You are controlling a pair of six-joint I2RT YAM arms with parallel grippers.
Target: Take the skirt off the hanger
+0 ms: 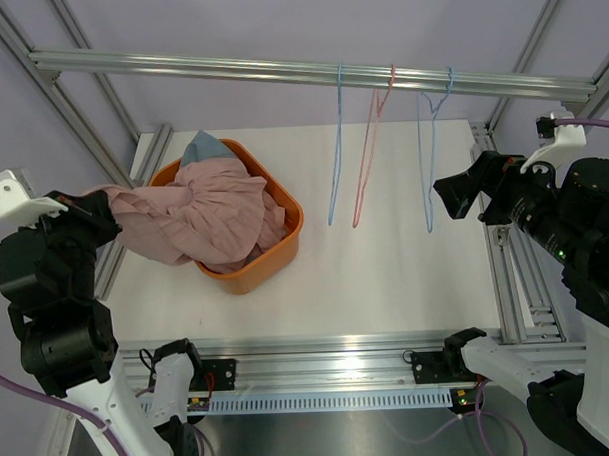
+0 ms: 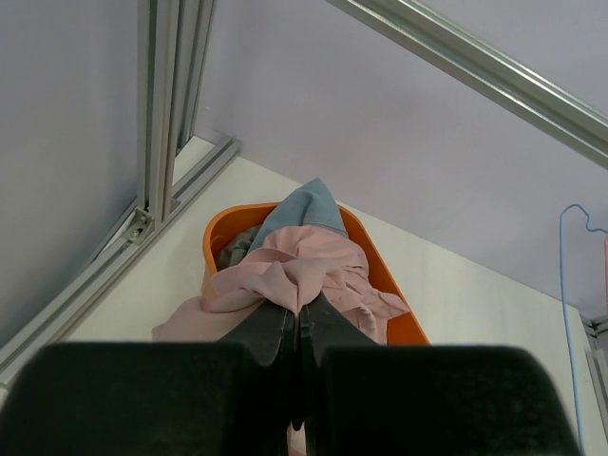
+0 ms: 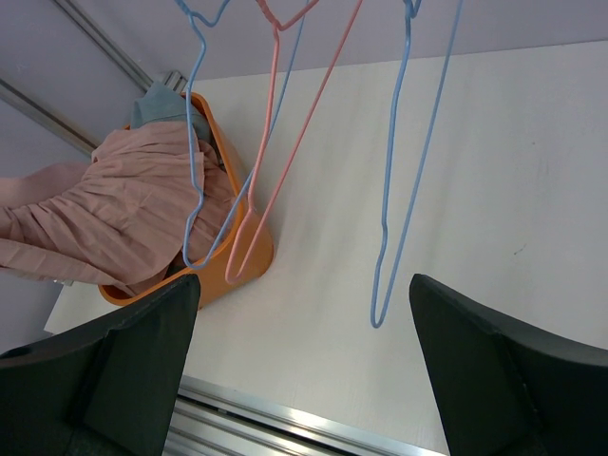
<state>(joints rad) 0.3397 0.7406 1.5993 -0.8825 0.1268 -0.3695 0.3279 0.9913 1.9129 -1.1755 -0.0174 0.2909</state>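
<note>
Draping from the basket, the pink skirt seems pinched in the left gripper; right gripper gapes.

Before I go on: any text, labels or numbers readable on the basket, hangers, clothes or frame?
None can be read.
The orange basket, pink skirt, hangers and rail show no print.
Small coloured marks by the arm bases are too small to read.

A white table stands inside an aluminium extrusion frame, with a horizontal rail crossing overhead at the back and more aluminium track along the near edge. Plain pale lavender walls close in behind and at the sides under soft, even light.
</note>
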